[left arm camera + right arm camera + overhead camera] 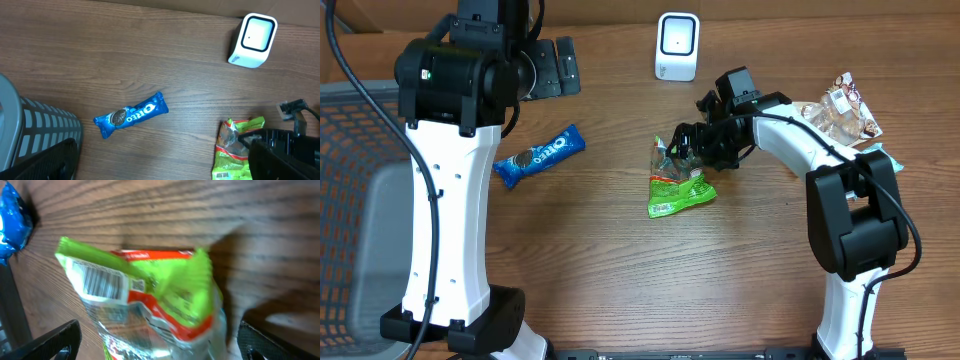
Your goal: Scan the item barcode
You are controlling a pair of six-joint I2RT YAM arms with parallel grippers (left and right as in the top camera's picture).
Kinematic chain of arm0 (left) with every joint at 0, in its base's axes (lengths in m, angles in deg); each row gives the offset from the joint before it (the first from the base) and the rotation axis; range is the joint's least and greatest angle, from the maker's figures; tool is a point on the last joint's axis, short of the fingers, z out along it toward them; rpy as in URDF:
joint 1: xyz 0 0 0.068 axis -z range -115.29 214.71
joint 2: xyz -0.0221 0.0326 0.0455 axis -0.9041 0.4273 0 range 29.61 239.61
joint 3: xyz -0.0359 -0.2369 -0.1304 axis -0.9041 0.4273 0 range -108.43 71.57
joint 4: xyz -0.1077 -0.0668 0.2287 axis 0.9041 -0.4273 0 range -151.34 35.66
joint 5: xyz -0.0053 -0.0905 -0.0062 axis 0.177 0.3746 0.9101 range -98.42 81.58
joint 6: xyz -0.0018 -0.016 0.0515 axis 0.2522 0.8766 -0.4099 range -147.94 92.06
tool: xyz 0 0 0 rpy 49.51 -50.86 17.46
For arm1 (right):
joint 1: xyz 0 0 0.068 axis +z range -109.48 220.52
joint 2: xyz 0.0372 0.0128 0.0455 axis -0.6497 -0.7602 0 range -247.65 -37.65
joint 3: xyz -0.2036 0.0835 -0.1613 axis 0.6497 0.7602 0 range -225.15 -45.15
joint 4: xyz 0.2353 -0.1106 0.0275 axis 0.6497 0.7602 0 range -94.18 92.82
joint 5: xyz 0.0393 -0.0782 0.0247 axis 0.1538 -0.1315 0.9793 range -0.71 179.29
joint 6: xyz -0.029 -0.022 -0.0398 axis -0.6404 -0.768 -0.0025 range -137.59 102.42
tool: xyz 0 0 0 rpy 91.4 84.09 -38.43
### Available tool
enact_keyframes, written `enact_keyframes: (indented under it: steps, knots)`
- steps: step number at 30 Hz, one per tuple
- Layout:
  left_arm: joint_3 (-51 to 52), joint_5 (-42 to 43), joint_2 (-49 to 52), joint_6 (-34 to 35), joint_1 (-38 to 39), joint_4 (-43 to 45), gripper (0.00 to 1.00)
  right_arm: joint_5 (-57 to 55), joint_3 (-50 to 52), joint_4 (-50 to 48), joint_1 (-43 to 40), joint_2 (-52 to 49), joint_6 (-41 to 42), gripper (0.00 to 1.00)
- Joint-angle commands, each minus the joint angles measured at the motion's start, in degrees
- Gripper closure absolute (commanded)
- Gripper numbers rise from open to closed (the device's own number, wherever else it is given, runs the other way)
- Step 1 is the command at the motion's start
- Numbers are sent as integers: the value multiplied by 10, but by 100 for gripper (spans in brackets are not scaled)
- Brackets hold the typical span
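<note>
Lying flat near the middle of the table (600, 260), the green snack bag (678, 182) is seen with its printed side up, well short of the scanner (677, 46). A white barcode label (100, 282) is shown near one corner of the green end, facing upward and uncovered. The bag is judged to be light and soft: thin, glossy film, part green and red print, part clear, crumpled and puffed unevenly. A slippery, crinkly surface is to be expected, and whatever is inside could probably be crushed by a hard squeeze. A hold is best taken at the clear end or along a flat crimped seam, away from the label, so that the barcode is left free to be shown to the scanner.

The right gripper (685, 145) is poised over that clear end, its black fingers spread wide to either side of the bag, nothing pinched; whether the film is touched cannot be told. The left gripper (552, 68) is held high at the far left, also spread wide and empty.

Further out, a blue Oreo pack (540, 155) is laid on the wood grain to the left, a grey mesh basket (360, 200) is placed at the left edge, and a pile of wrapped snacks (840, 110) is heaped at the right.
</note>
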Motion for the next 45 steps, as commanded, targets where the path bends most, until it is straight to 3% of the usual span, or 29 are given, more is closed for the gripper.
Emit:
enact_keyframes:
  steps: [1,4,5,6,7,15,26,28,30,31,35,40,45]
  knots:
    - [1,-8,1,-11,0,2,0,-1,5,-7,21,-16,15,1]
    - [1,-8,1,-11,0,2,0,-2,5,-16,37,-25,54,10]
    - [1,-8,1,-11,0,3,0,-6,5,-20,41,-27,70,19]
    - [1,-7,1,-11,0,2,0,-16,5,-23,45,-29,90,34]
    - [1,-8,1,-11,0,2,0,-29,5,-24,50,-32,112,41]
    - [1,-8,1,-11,0,3,0,-61,5,-39,71,-61,241,35]
    - [1,-8,1,-11,0,2,0,-43,5,-21,96,-68,256,43]
    - [1,-8,1,-11,0,3,0,-54,5,-24,100,-68,256,55]
    - [1,-8,1,-11,0,3,1,-55,5,-30,100,-68,253,94]
    - [1,-8,1,-11,0,2,0,-55,5,-34,100,-68,253,96]
    - [1,-8,1,-11,0,2,0,-44,-7,-28,89,-59,238,96]
    - [1,-8,1,-11,0,3,0,-47,-9,-5,64,3,142,96]
    - [1,-8,1,-11,0,2,0,-175,-9,46,58,111,63,96]
